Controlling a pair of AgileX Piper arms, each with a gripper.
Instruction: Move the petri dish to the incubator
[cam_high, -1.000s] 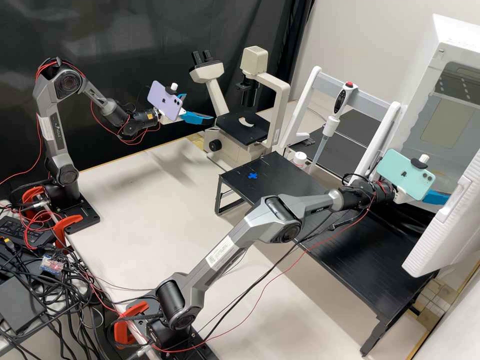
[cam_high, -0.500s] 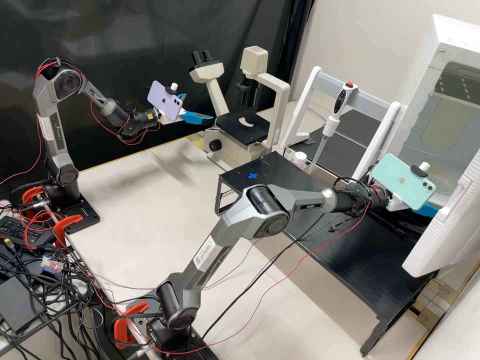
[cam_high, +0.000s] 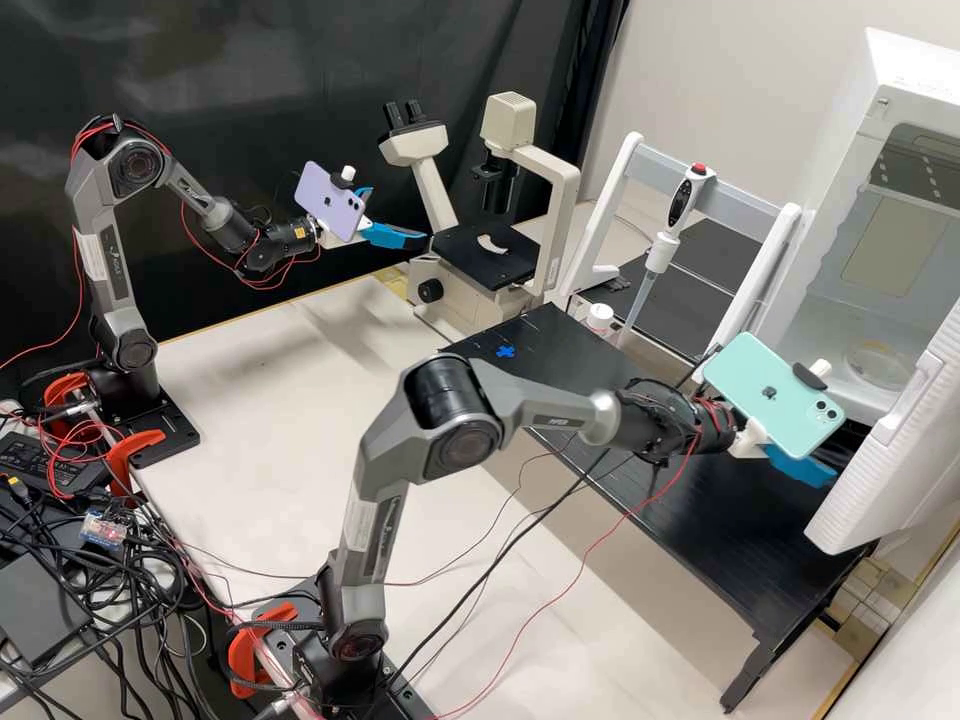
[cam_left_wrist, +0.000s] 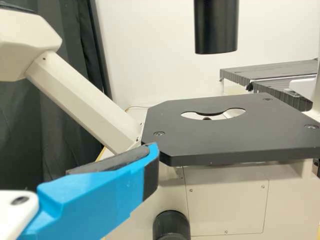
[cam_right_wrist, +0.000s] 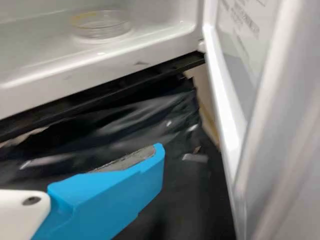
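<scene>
Petri dish (cam_right_wrist: 102, 26) is inside incubator (cam_high: 905, 75), flat on the incubator floor, near front lip, toward corner by door hinge. Clear, round, w/ yellowish bit along rim. Door (cam_high: 880, 485) open.

R tool (cam_high: 812, 474): open, nothing gripped; bare pad (cam_right_wrist: 127, 160) seen in R wrist view. Pos: outside incubator, over incubator end of raised blk stand (cam_high: 700, 530), btwn opening & door, apart from dish.

L tool (cam_high: 400, 216): open, empty, near edge of microscope stage (cam_left_wrist: 240, 137); contact w/ stage can't tell. L wrist view has its bare dk pad (cam_left_wrist: 112, 161) by a stage corner.

Rest: microscope (cam_high: 455, 305) past far edge of lt table (cam_high: 270, 420). Blk stand on same table, blue X mark (cam_high: 505, 351) near one corner of its top. Wht-capped bottle (cam_high: 599, 317) by stand's far edge; pipette (cam_high: 682, 205) upright, tip down, on wht/gray rack (cam_high: 745, 208). Purple phone (cam_high: 330, 203) mounted on L arm, mint phone (cam_high: 765, 392) on R arm. Cables (cam_high: 120, 600) tangled by arm bases.
</scene>
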